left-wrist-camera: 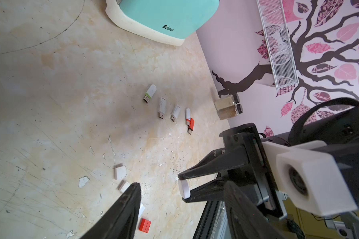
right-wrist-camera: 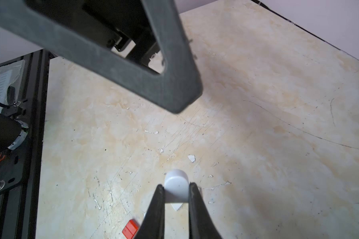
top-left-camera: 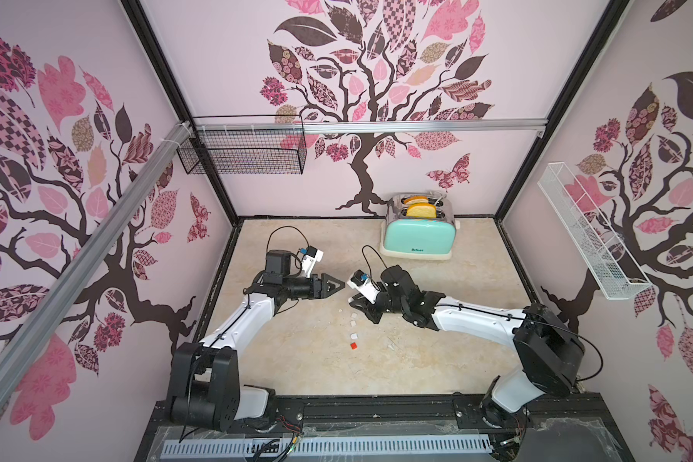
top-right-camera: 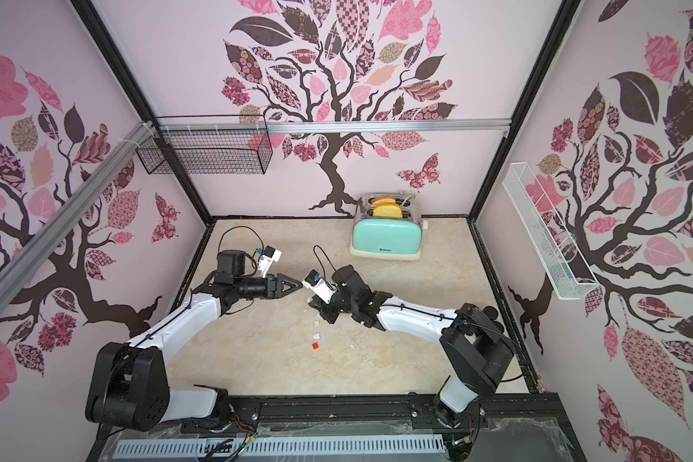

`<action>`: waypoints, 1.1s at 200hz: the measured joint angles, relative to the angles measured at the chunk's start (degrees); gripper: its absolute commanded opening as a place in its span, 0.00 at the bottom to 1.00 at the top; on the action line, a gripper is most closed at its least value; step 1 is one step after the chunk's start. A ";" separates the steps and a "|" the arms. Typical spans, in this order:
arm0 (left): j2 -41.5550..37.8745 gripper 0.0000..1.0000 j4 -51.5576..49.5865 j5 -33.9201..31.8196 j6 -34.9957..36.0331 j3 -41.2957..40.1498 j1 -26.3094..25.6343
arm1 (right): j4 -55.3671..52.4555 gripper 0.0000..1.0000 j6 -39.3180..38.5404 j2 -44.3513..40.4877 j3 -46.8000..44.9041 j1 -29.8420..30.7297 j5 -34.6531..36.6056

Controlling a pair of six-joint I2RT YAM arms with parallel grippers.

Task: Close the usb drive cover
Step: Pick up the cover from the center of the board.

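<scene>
Beige marble-look tabletop [top-left-camera: 297, 368], scratched and chipped; the walls carry a pink-and-brown tree print.

In the left wrist view we count 5 USB drives [left-wrist-camera: 162, 106], all flat in 1 row with metal plugs bare, near 2 black-lidded jars [left-wrist-camera: 226, 109] at the wall foot. Of these, 1 is a white-and-green drive [left-wrist-camera: 150, 92] with a rounded end, 3 are slim and white, and 1 is an orange-red drive [left-wrist-camera: 191, 124].

Loose on the table, in a line between the 2 arms, are 3 squarish white caps [left-wrist-camera: 120, 171] and 1 red cap [left-wrist-camera: 144, 225].

The right gripper [right-wrist-camera: 176, 190] pinches a 5th, the rounded white cap [left-wrist-camera: 184, 188], above the tabletop.

The left gripper [top-left-camera: 337, 285] is spread apart and empty, pointing at that cap without touching it.

At the back stands 1 glossy mint toaster [top-left-camera: 417, 240] holding 2 bread slices [top-left-camera: 421, 210].
</scene>
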 measured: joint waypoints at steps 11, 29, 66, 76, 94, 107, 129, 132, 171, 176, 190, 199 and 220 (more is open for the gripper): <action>0.00 0.59 0.04 0.07 0.33 -0.13 -0.81 | 0.68 0.16 -0.22 0.00 -0.07 0.13 0.00; 0.02 0.54 -0.04 0.20 0.61 -0.55 -1.95 | 1.27 0.16 -0.76 0.00 -0.04 0.13 0.17; 0.02 0.49 -0.15 0.15 0.68 -1.79 -2.71 | 2.32 0.16 -1.25 -0.11 -0.07 0.13 0.68; 0.09 0.49 -0.31 0.17 0.70 -1.79 -3.15 | 2.43 0.16 -1.27 -0.22 -0.07 0.13 0.74; 0.31 0.47 -0.33 0.22 0.70 -1.77 -4.26 | 2.56 0.16 -1.31 -0.22 -0.07 0.17 0.72; 0.68 0.44 -0.33 0.24 0.79 -1.75 -4.96 | 2.49 0.16 -1.66 -0.22 -0.04 0.28 0.76; 1.57 0.39 -0.59 0.24 1.03 -1.27 -5.20 | 1.81 0.16 -2.16 -0.22 -0.04 0.39 0.90; 1.70 0.39 -0.59 0.22 0.92 -1.22 -5.20 | 1.84 0.16 -2.19 -0.22 -0.04 0.42 0.90; 3.39 0.38 -1.20 -0.07 0.96 -0.09 -5.99 | 1.57 0.16 -2.75 -0.22 -0.07 0.66 0.92; 3.50 0.37 -1.31 -0.13 0.94 0.00 -6.01 | 1.57 0.16 -2.78 -0.22 -0.04 0.66 0.90; 3.80 0.32 -1.49 -0.09 0.96 0.22 -6.10 | 1.49 0.16 -2.93 -0.22 -0.04 0.66 0.98; 3.91 0.29 -1.70 -0.04 0.81 0.42 -6.21 | 1.31 0.16 -2.97 -0.22 -0.04 0.66 1.16; 3.96 0.19 -2.19 -0.50 0.72 0.61 -6.40 | 1.25 0.16 -2.95 -0.22 -0.04 0.66 1.51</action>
